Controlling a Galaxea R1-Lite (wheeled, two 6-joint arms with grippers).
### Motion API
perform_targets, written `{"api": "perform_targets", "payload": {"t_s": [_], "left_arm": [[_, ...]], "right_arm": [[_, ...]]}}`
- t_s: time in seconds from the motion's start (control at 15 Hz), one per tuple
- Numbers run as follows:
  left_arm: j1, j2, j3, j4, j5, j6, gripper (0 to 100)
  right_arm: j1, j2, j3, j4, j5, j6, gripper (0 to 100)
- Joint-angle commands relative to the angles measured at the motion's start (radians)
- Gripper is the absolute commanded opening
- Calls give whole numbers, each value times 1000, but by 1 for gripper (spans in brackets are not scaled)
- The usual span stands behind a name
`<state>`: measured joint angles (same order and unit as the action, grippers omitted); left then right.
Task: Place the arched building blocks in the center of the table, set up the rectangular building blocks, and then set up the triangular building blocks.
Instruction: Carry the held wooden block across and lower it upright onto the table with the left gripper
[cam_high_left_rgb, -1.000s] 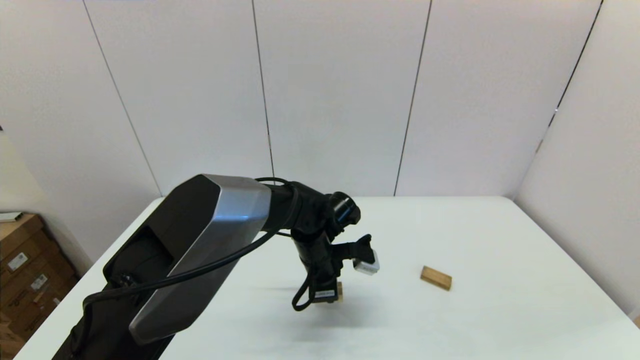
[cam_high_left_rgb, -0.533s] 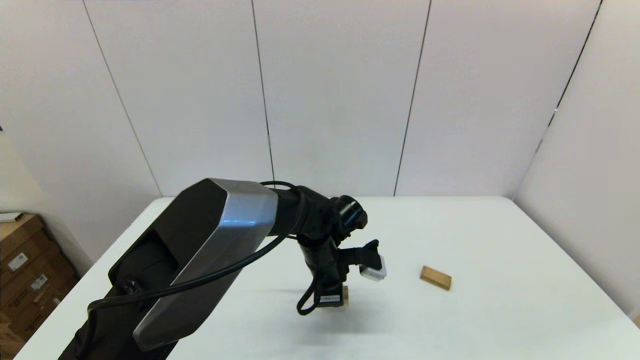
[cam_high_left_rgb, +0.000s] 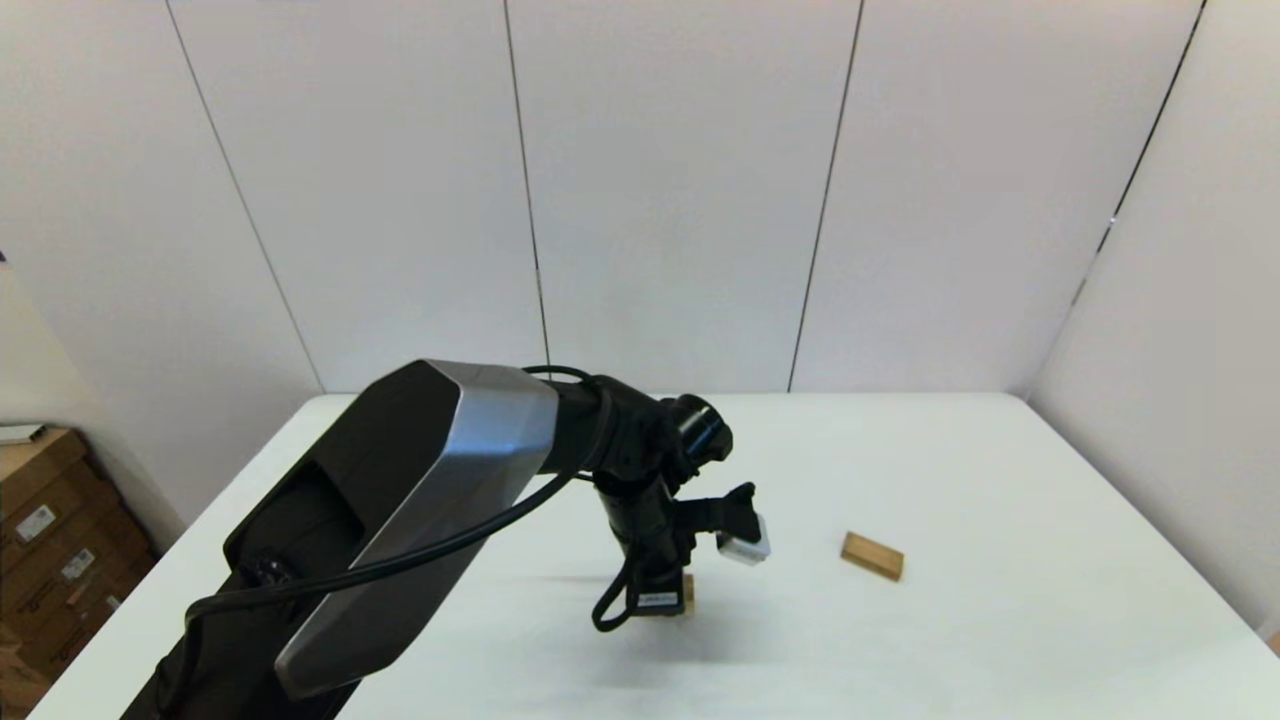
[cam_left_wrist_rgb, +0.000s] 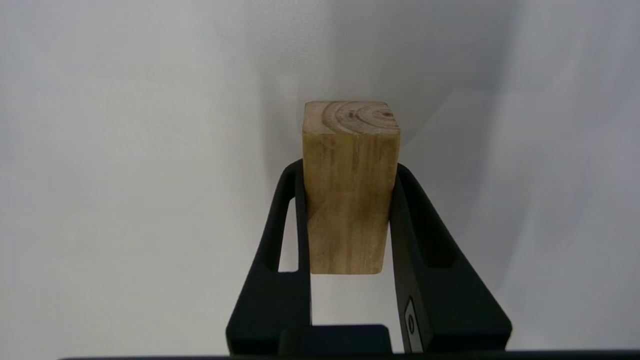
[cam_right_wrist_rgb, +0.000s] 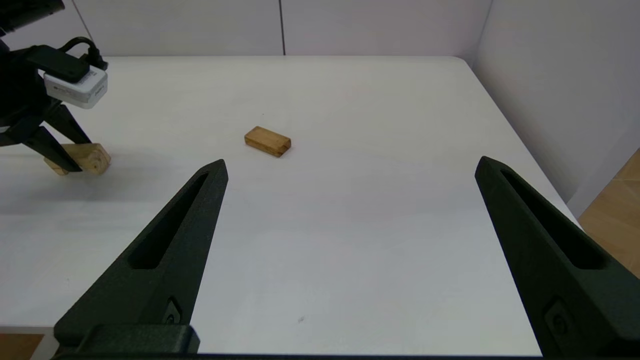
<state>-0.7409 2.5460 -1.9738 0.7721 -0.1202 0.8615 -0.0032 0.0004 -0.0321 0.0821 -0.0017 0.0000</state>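
Note:
My left gripper (cam_high_left_rgb: 668, 596) is low over the middle of the white table (cam_high_left_rgb: 1000, 640), shut on the arched block (cam_left_wrist_rgb: 350, 190), a chunky light-wood piece. Its arch cut-out does not show. In the right wrist view that block (cam_right_wrist_rgb: 80, 159) rests on or just above the tabletop, between the left fingers (cam_right_wrist_rgb: 50, 147). The rectangular block (cam_high_left_rgb: 872, 556) lies flat to the right of it, apart from both grippers, and also shows in the right wrist view (cam_right_wrist_rgb: 267, 141). No triangular block is in view. My right gripper (cam_right_wrist_rgb: 350, 165) is open and holds nothing, near the table's front right.
Cardboard boxes (cam_high_left_rgb: 50, 540) stand on the floor left of the table. White wall panels close off the back and the right side. The table's right edge (cam_right_wrist_rgb: 520, 135) drops to a wooden floor.
The left arm shifted slightly right and down with the block, then stayed almost still. The rectangular block has not moved.

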Motion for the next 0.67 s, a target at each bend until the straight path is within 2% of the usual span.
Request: {"api": "perform_targets", "payload": {"t_s": [0.07,0.47,0.53,0.67], "left_arm": [[0,4,0,4,-1,5,0],[0,4,0,4,-1,7,0],[0,4,0,4,-1,7,100],[0,2,-2,3,-1,5,100]], "right_arm": [[0,-2,0,1,0,0,100],[0,-2,0,1,2,0,100],[0,-2,0,1,0,0,100],[0,-2,0,1,0,0,100]]}}
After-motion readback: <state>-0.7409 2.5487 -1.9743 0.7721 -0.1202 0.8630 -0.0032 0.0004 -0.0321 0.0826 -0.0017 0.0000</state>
